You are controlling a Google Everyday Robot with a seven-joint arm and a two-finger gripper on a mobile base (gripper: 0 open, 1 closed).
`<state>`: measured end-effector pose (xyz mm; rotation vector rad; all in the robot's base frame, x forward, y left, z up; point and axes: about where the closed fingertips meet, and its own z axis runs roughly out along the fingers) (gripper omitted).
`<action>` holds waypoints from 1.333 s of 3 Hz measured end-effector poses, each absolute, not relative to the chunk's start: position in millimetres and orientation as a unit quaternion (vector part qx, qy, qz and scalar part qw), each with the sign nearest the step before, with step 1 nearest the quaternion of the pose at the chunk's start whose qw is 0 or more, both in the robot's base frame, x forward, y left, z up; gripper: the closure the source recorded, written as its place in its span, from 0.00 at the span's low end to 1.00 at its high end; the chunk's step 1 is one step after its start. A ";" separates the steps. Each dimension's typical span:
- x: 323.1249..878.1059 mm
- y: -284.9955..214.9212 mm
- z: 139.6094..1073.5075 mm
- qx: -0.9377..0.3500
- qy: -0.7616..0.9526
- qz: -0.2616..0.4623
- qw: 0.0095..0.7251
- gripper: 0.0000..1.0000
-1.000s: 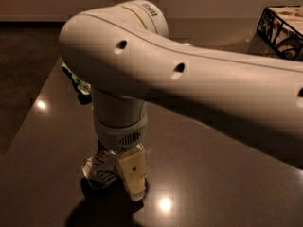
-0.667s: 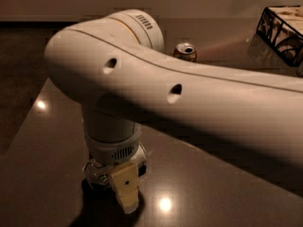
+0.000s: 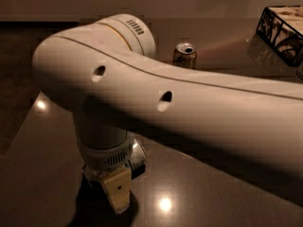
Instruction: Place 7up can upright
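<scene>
My gripper (image 3: 116, 193) hangs straight down from the big white arm (image 3: 180, 112) at the lower left, close above the dark glossy table (image 3: 222, 193). A small silver patch (image 3: 138, 154) shows just behind the wrist, on its right. It may be the 7up can, but the arm and wrist hide most of it, so I cannot tell how it stands. No green lettering shows.
A gold-brown can (image 3: 184, 55) stands upright at the back of the table, behind the arm. A black-and-white patterned box (image 3: 283, 31) sits at the far right corner. The table's left edge (image 3: 28, 122) runs well to the left of the gripper.
The arm has swung across the view and uncovered the gold-brown can behind it. The gripper stays low at the front left. The white and green can seen there earlier is now mostly hidden.
</scene>
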<state>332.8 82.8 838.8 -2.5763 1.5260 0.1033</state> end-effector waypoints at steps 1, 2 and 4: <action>332.1 86.6 837.2 -0.860 0.504 0.042 0.072 0.39; 334.7 88.7 838.9 -0.860 0.501 0.054 0.079 0.62; 369.9 75.8 876.2 -0.842 0.510 0.096 0.144 1.00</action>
